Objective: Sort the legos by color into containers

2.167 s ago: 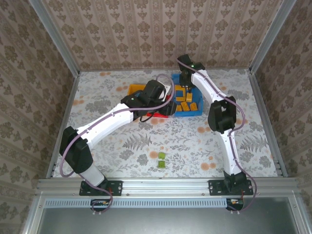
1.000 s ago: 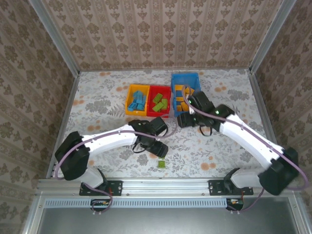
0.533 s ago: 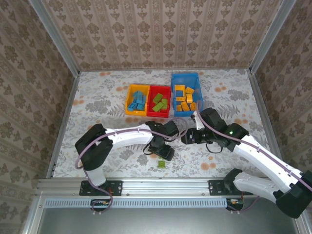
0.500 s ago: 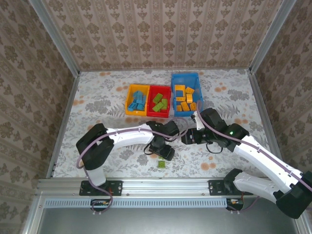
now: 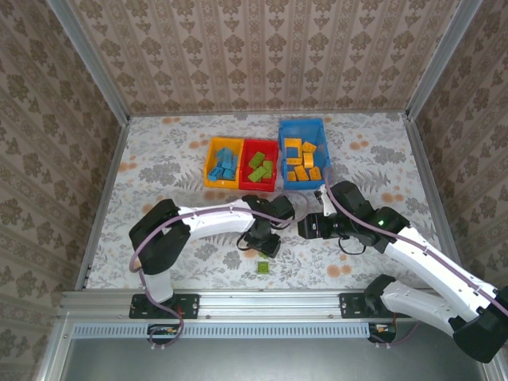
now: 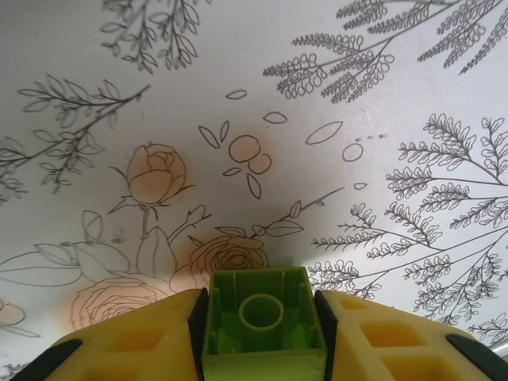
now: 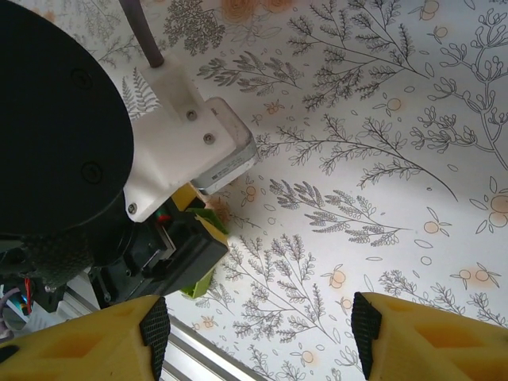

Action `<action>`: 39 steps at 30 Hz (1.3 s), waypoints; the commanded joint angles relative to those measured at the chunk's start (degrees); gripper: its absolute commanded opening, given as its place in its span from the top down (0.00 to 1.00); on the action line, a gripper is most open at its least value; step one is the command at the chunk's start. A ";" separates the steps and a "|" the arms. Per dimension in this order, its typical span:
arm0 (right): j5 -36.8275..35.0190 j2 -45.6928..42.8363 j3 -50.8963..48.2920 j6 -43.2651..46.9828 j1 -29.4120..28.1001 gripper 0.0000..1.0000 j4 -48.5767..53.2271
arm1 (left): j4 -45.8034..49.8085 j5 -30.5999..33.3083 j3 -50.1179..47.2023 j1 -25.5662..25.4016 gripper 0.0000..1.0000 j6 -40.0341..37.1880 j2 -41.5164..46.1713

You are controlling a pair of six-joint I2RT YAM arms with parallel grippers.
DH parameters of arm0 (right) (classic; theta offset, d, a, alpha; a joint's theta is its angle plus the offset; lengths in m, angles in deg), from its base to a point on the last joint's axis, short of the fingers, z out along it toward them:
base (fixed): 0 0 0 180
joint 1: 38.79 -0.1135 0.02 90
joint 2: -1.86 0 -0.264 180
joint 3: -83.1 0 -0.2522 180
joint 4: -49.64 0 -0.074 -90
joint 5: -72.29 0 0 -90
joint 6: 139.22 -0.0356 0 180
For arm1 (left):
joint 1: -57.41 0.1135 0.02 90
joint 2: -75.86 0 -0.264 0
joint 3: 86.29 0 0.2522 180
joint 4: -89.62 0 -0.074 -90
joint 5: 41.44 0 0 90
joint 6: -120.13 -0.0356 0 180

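My left gripper is shut on a green lego, held just above the floral tabletop; from above this gripper sits at the front centre. A second green lego lies on the table just in front of it, and the held one's edge peeks out under the left gripper. My right gripper is open and empty, hovering just right of the left one. At the back stand the yellow-orange bin with blue legos, the red bin with green legos, and the blue bin with orange legos.
The left arm's wrist housing is close beside my right gripper. The metal front rail runs just beyond the loose green lego. Patterned walls enclose the table on three sides.
Both arms swung from the bins to the table's front. One of the two green legos there now sits between the left fingers. The right gripper slid slightly forward in the last half second.
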 commanded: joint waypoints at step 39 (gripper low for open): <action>4.53 17.10 6.53 7.34 -3.72 0.33 -7.09 | 6.04 6.34 52.50 27.94 0.42 -12.87 -26.11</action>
